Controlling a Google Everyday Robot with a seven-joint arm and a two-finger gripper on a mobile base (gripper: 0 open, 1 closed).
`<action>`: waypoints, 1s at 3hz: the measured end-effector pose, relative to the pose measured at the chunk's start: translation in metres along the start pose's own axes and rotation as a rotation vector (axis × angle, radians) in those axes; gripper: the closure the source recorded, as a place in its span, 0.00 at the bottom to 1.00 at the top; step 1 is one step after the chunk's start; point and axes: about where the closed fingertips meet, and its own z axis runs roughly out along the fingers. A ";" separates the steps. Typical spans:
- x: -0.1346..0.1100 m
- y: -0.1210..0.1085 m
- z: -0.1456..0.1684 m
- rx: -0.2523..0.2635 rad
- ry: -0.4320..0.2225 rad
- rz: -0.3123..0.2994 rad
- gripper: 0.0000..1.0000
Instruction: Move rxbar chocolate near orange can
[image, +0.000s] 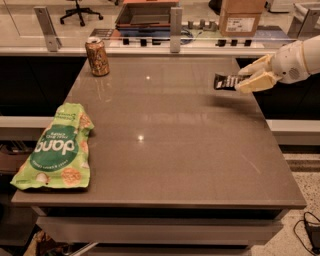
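The rxbar chocolate (226, 81), a small black wrapper bar with white lettering, is held at the table's right side, lifted a little above the surface. My gripper (245, 79), with cream-coloured fingers, comes in from the right and is shut on the bar's right end. The orange can (97, 56) stands upright at the table's far left corner, well away from the bar and the gripper.
A large green snack bag (56, 148) lies flat at the table's (165, 145) front left edge. A low glass rail with metal posts (175, 22) runs along the far edge. A cardboard box (241, 17) stands behind it.
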 end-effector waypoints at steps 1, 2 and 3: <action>-0.018 0.001 0.000 0.017 0.016 -0.031 1.00; -0.037 0.002 0.006 0.020 0.033 -0.065 1.00; -0.060 0.004 0.020 0.017 0.050 -0.091 1.00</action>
